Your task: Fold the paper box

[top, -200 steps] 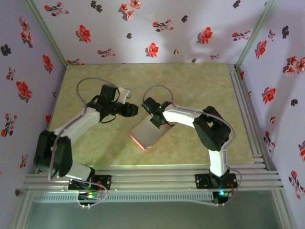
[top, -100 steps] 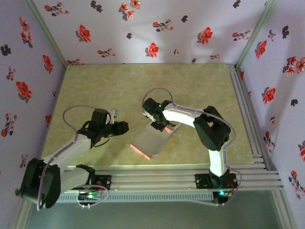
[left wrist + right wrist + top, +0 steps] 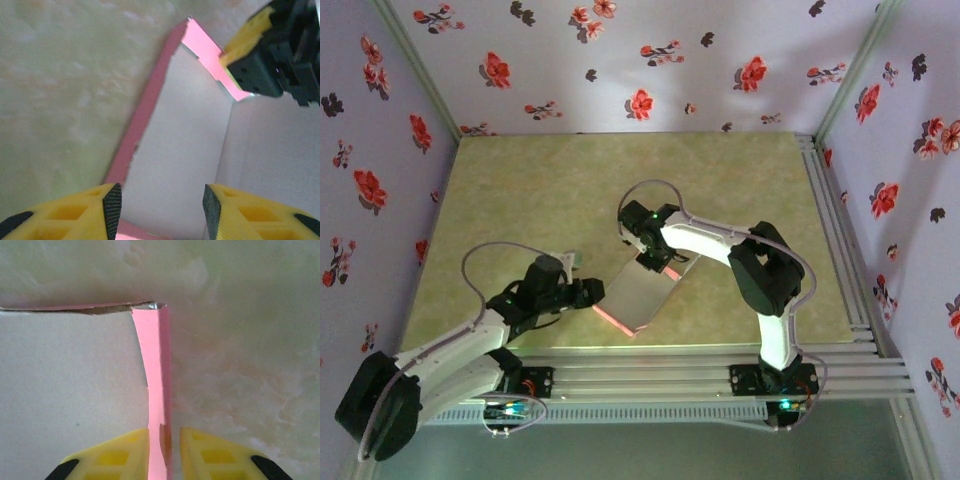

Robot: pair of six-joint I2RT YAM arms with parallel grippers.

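The paper box lies on the table, pale grey face up, with a salmon pink edge along its near-left side. My left gripper is at that left edge. In the left wrist view it stands open above the grey panel, and the raised pink wall runs just inside its left finger. My right gripper is at the box's far corner. In the right wrist view its jaws straddle an upright pink flap, slightly parted, with a thin gap on the right side.
The mottled green-beige table top stretches back to floral walls. Aluminium rails run along the right side and the near edge. My right gripper's black body sits at the box's far corner in the left wrist view.
My left arm has swung from the back toward the near side and come up to the box's left edge. My right jaws have parted slightly around the pink flap.
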